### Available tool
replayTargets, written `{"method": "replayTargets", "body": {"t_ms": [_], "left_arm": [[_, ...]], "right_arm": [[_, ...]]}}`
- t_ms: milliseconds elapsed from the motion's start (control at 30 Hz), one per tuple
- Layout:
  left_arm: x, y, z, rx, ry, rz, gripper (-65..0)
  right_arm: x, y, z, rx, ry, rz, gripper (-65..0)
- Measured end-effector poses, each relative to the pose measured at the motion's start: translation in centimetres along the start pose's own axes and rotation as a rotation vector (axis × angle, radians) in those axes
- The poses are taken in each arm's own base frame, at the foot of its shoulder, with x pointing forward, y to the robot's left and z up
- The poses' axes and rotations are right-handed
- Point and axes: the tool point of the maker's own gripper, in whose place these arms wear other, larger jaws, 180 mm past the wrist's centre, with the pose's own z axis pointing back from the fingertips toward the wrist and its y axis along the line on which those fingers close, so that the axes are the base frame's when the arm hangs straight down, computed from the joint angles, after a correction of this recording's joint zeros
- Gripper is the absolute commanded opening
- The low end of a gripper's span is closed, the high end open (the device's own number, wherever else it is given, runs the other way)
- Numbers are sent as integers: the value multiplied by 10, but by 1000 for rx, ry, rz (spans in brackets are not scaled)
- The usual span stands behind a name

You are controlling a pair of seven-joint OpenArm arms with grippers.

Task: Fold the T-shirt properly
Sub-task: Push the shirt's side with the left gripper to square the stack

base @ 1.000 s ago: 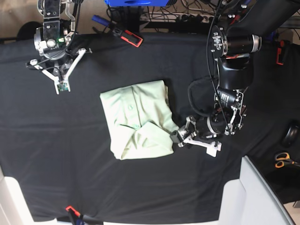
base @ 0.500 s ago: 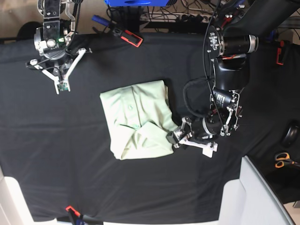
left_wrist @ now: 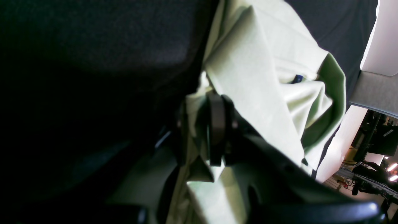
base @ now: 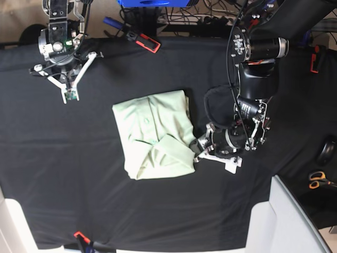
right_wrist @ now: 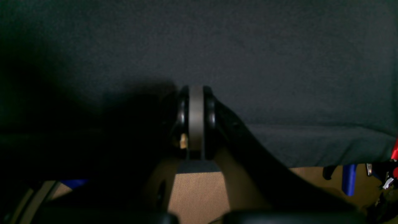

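This is a robotics lab or test bench, not a home. The counter is draped in black cloth pinned down by red clamps at its edges — a staged work surface. Two machine arms are mounted along the far side, their wiring exposed. Behind them runs a tangle of cables and a power strip, beside a blue bin. Orange-handled scissors lie off to one side — workshop clutter.
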Motion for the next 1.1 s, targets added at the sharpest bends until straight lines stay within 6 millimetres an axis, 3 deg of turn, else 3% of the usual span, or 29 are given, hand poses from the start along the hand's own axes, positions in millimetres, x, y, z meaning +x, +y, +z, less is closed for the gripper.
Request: {"method": "replayTargets", "body": {"t_ms": [67,167,333,500,633,867,1100], "left_arm": [[2,3,2,5,-4,-2,-564],[6,6,4,13,-8,-4,-650],[8,6,5,13,-13,-6,-650],[18,0,6,7,-27,-18,-650],[29,-2,6,77,-29,-132,-650],[17,-21,-9,86,-38,-202,-650],[21,-17,-13,100,-48,-189,-650]], "right_arm": [[-2,1,0,1,4,1,-638],[-5,0,2,0,8,2,-638],[12,-7,12,-19,-48,-6,-638],[8,-6,12,-16,-37,-5,-638],[9,-6,12,-17,-40,-5,-638],[9,-6,12,-18,-40,-5,-638],[9,-6,12,-17,-40,-5,-638]]}}
